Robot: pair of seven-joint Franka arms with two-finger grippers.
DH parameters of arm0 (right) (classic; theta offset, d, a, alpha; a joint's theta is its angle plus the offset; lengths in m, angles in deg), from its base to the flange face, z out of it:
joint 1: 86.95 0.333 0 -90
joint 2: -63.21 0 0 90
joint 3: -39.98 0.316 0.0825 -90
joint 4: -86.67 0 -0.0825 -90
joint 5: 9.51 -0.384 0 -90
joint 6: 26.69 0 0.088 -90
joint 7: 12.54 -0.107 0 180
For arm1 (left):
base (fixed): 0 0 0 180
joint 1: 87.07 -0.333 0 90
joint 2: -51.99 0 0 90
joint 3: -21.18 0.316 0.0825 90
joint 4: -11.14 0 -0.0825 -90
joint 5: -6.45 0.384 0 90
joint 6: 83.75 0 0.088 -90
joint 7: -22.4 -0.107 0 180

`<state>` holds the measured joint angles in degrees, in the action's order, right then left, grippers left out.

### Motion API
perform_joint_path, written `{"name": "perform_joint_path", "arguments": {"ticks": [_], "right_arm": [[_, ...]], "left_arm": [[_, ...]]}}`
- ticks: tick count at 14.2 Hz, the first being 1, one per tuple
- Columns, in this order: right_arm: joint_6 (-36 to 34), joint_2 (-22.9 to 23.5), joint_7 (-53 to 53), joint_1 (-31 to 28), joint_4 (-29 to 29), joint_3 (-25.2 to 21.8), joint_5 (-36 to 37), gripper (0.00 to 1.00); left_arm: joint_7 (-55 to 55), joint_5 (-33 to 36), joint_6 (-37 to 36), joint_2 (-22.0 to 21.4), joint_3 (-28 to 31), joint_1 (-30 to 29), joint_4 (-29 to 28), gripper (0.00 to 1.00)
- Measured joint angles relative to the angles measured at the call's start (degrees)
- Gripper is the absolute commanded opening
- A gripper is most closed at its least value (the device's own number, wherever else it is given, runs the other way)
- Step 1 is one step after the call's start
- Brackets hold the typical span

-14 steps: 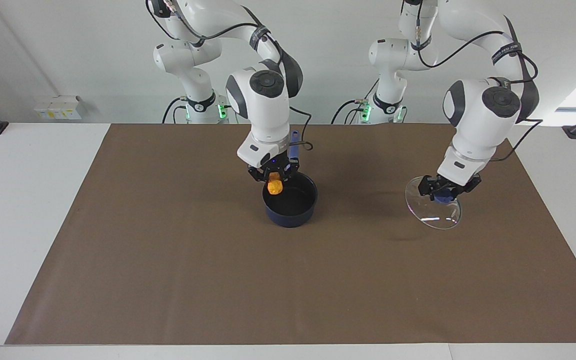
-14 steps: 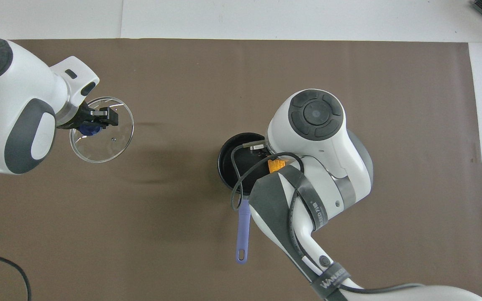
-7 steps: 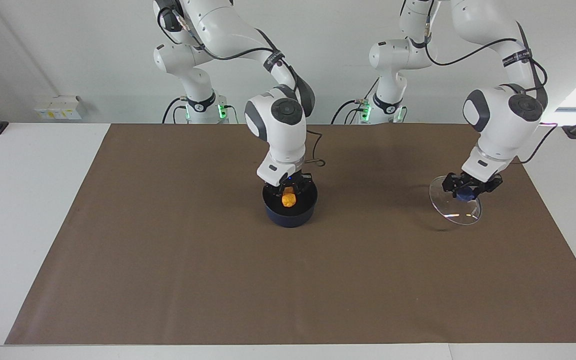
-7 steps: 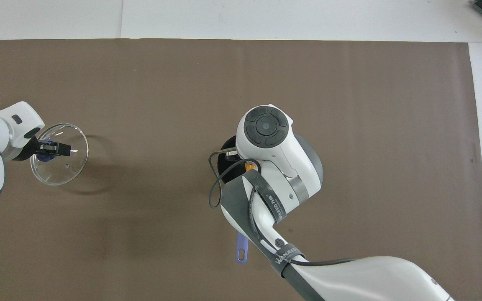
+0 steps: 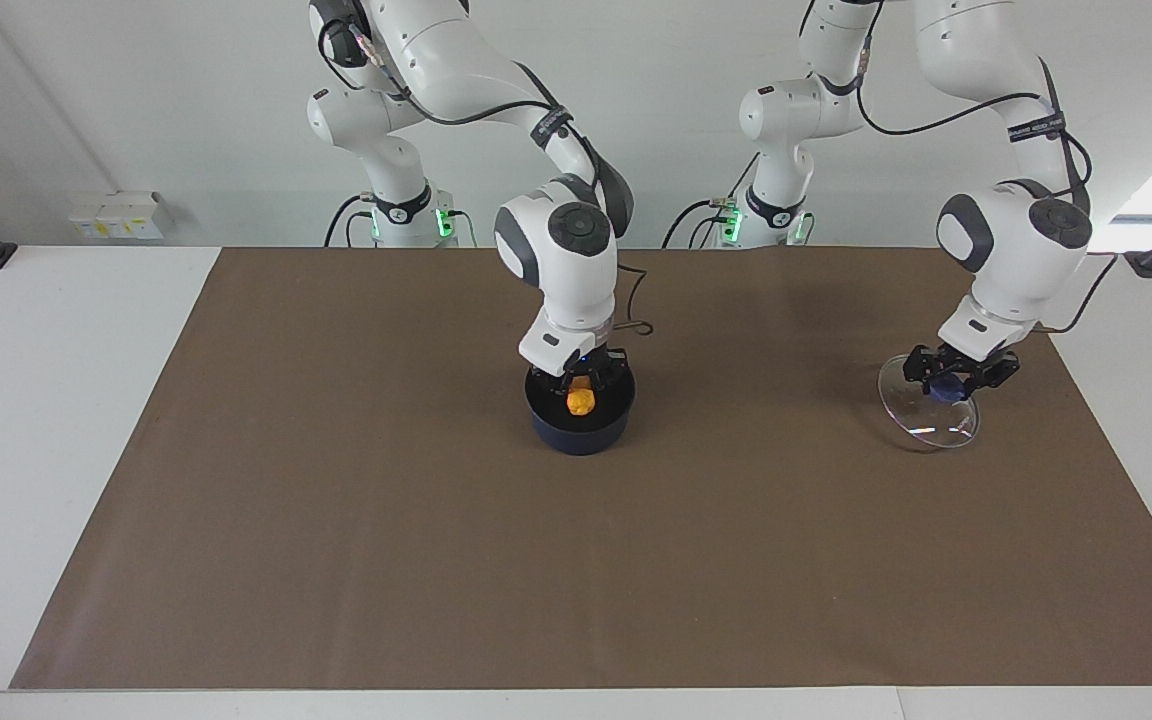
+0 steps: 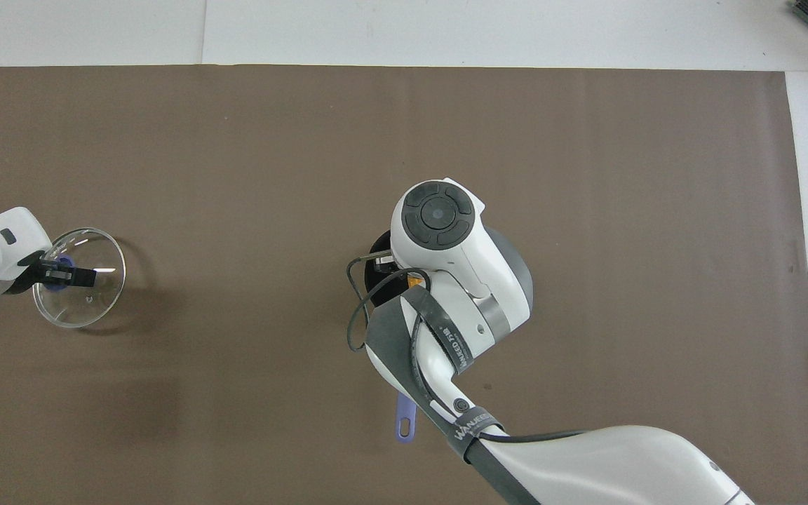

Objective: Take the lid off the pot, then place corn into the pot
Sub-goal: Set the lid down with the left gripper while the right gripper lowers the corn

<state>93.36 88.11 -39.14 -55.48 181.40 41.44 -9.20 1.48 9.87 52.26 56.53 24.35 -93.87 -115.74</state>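
With the lid (image 5: 928,412) off and pinched by the left pincer (image 5: 958,381), the right pincer (image 5: 581,385) pinches the corn (image 5: 581,400) inside the pot (image 5: 581,425), only release remaining.

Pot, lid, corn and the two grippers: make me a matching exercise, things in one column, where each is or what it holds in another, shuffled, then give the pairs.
Things:
1. pot
2. lid
3. corn
4. left gripper

Places or states:
A. held inside the pot's mouth by the right gripper
B. shut on the lid's blue knob
C. tilted, toward the left arm's end of the table
D. on the brown mat, uncovered

Pairs: 1-D, 2-C, 3-A, 4-B
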Motion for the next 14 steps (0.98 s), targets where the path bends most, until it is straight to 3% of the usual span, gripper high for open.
{"name": "perform_joint_path", "arguments": {"ticks": [1,2,9,10,11,12,14], "right_arm": [[0.09,0.01,0.0,0.0,0.0,-0.01,0.0,0.0],[0.17,0.03,0.0,0.0,0.0,-0.01,0.0,0.0],[1.85,0.91,0.0,0.11,0.81,-0.01,0.0,0.01],[1.88,0.91,0.0,0.11,0.81,-0.01,0.0,0.19],[1.94,0.91,0.0,0.09,0.8,-0.03,0.0,0.77],[2.02,0.91,0.0,0.06,0.79,-0.06,-0.03,1.0],[2.07,0.91,0.0,0.07,0.78,-0.07,-0.18,1.0]], "left_arm": [[-0.27,0.0,0.46,0.04,-0.02,-0.08,-0.52,0.39],[-0.33,0.0,1.31,0.23,-0.06,-0.11,-1.32,0.99],[-0.26,0.0,3.49,0.88,-0.18,-1.16,-1.5,1.0],[0.2,-0.01,2.94,0.91,-0.37,-1.14,-0.78,1.0],[1.17,-0.01,1.28,0.92,-0.64,-1.04,0.57,1.0],[2.23,-0.01,-0.95,0.95,-0.97,-0.81,2.26,1.0],[5.47,-0.03,-6.71,1.39,-1.32,0.4,6.49,1.0]]}}
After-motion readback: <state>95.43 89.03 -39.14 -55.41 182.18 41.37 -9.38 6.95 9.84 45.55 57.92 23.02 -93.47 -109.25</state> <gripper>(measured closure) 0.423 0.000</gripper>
